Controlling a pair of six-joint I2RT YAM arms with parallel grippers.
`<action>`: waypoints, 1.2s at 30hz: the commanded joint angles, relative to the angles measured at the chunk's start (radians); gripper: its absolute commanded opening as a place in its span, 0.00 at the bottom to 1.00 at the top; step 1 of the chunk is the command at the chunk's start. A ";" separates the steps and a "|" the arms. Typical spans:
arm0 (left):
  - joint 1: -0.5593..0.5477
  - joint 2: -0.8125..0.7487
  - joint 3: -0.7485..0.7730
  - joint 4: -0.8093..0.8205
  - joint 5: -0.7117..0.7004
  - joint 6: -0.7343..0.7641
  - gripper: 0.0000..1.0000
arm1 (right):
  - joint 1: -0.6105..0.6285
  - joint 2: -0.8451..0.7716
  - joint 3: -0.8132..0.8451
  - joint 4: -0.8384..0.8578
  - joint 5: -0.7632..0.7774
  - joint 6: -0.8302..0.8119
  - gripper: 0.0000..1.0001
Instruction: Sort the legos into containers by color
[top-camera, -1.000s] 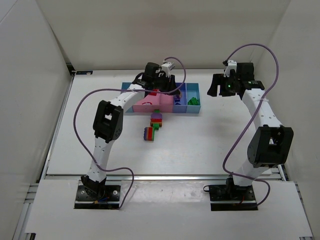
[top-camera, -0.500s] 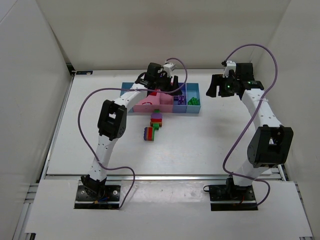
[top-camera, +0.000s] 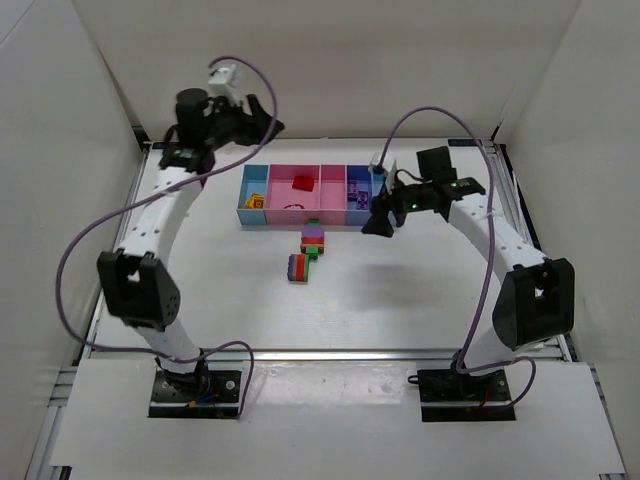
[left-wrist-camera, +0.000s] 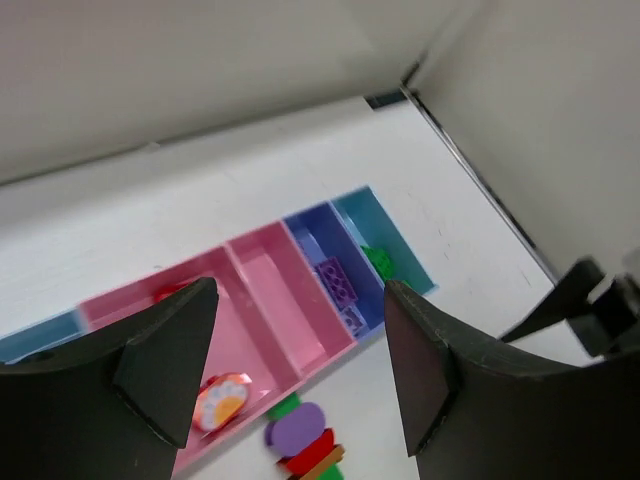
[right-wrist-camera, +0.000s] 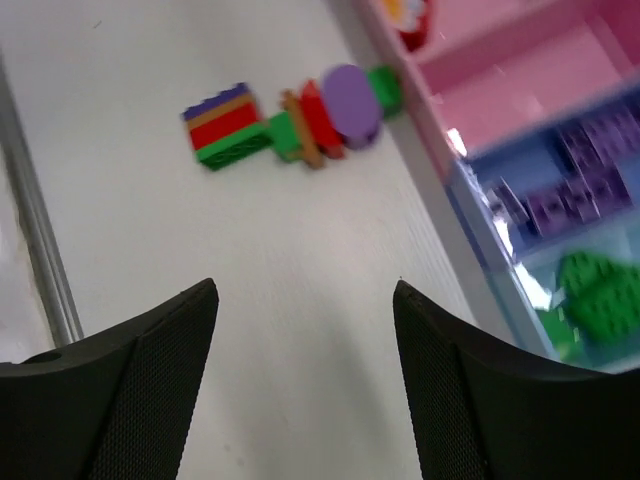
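Your right gripper spread, empty. Loose bricks on table ahead of it, just beside tray. Left gripper spread too, tray below. Bricks likely light, rigid, slick: pinch flat sides, not studs.

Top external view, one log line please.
left gripper open, empty | right gripper open, empty | multicoloured plastic brick stacks unsorted on white table
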 joint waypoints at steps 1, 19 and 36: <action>0.074 -0.146 -0.111 -0.054 0.022 -0.006 0.78 | 0.082 -0.035 -0.016 -0.061 -0.160 -0.325 0.75; 0.316 -0.484 -0.507 -0.190 -0.026 0.052 0.83 | 0.519 0.301 0.251 -0.123 0.177 -0.261 0.82; 0.371 -0.533 -0.580 -0.187 -0.063 0.037 0.98 | 0.581 0.446 0.274 0.012 0.426 -0.133 0.87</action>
